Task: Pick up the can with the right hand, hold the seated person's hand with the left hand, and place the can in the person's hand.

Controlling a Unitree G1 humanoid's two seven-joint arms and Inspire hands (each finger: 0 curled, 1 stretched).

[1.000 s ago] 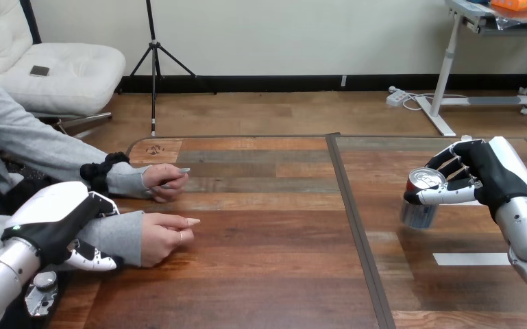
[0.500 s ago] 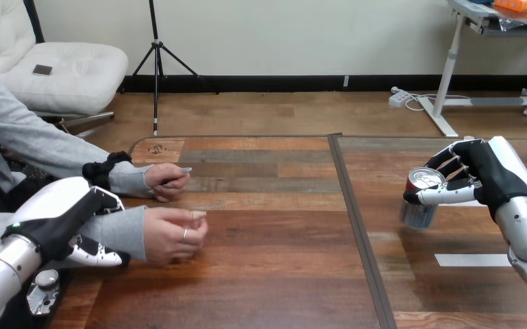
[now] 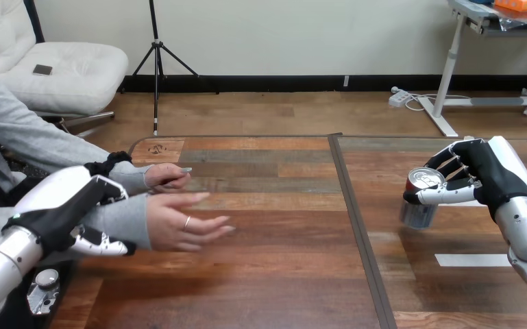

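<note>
A silver can [image 3: 419, 202] with a red rim stands at the table's right, and my right hand [image 3: 483, 173] is curled round it from the right side. At the left, my left hand [image 3: 62, 214] wraps the person's grey-sleeved forearm [image 3: 113, 219], thumb below and fingers over the top. The person's near hand [image 3: 181, 224] is lifted off the table with fingers spread, reaching right. The person's far hand [image 3: 164, 177] rests on the table behind it.
A dark seam [image 3: 353, 219] runs front to back down the wooden table [image 3: 274, 274]. A white tape strip [image 3: 471, 260] lies at the right, near my right forearm.
The person's near hand has opened from a loose fist, risen and stretched to the right. My left hand moved up and right with the forearm. My right hand and the can stayed put.
</note>
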